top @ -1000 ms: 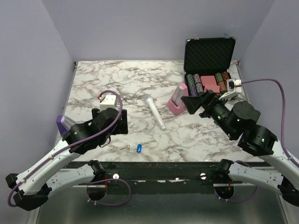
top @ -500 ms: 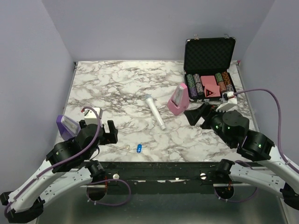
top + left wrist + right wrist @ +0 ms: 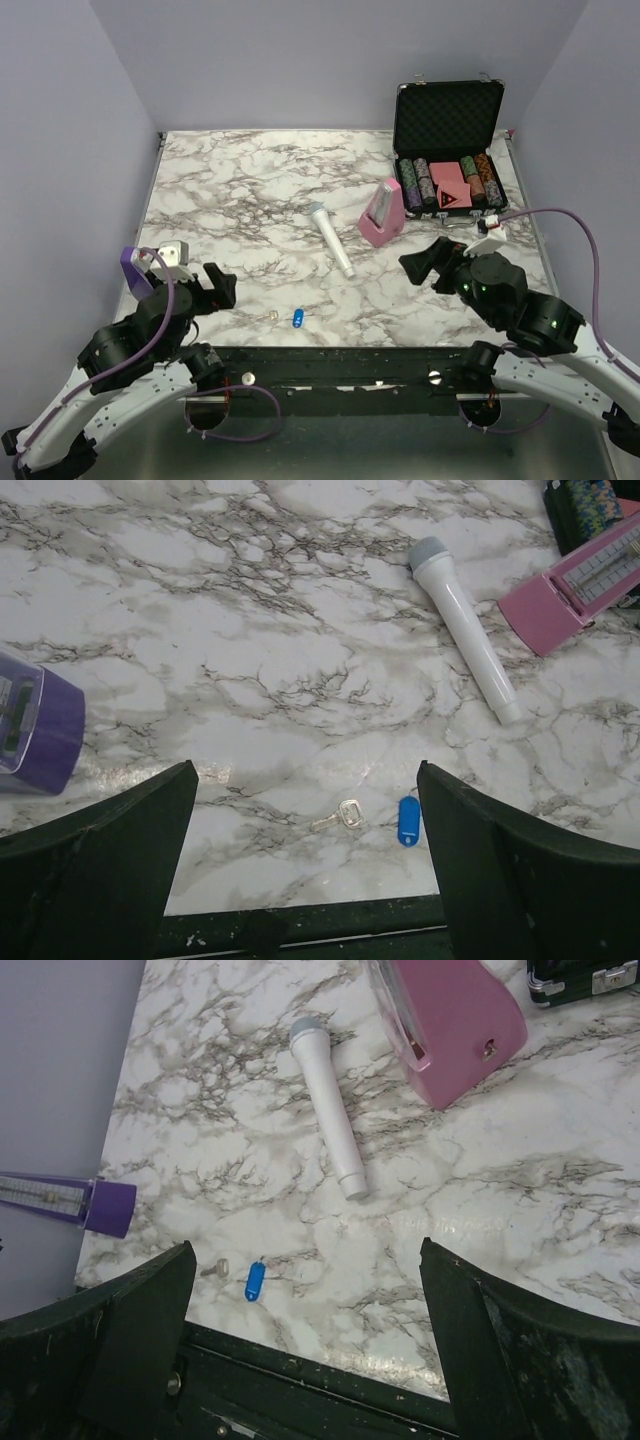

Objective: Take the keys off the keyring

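Nearest me, both arms hang over the near edge of the marble table. The left gripper and the right gripper are both spread wide, with only open air between their fingers. The blue key tag lies flat close to that near edge, roughly midway between the two grippers and touched by neither. Just left of it, across a sliver of marble, lies a small silver key. The pair sits a little way in from the black front rail, so my room to work is on their far side, where open marble runs up to the white microphone. The microphone lies slantwise near the middle, grey head toward the far left. At the left edge a purple-capped clear box sits just beside the left gripper. Right of the microphone and near it stands a pink wedge-shaped box. Beyond that, in the far right corner, is an open black case, lid upright, rows of chips inside, its side close to the right edge. The far left stretch is open marble, hemmed by lavender walls.
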Robot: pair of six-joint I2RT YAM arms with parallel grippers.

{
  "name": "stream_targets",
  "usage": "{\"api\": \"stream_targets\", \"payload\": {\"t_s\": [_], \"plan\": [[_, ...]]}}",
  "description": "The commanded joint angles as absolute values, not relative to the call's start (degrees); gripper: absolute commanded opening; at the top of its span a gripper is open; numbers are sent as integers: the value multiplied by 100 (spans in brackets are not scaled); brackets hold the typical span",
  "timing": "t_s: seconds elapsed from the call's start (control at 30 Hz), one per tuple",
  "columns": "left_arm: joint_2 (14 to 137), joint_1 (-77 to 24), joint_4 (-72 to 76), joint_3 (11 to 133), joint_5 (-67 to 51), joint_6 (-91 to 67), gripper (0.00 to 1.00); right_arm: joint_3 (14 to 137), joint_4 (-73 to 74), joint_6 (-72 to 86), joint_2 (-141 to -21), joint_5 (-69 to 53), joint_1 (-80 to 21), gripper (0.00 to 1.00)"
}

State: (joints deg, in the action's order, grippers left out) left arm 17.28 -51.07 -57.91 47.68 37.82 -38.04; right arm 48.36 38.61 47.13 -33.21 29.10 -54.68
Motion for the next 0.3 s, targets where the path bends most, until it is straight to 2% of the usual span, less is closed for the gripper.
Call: {"api": "stream_targets", "payload": {"t_s": [0.0, 0.27], "plan": [[1591, -5089, -5722, 4702, 4017, -3885, 99, 4825, 3990, 4852, -3463, 2953, -5475, 100], [1520, -5089, -5695, 4676, 4017, -3885, 99, 4930, 3876, 4711, -3735, 2751, -5467, 100]]}}
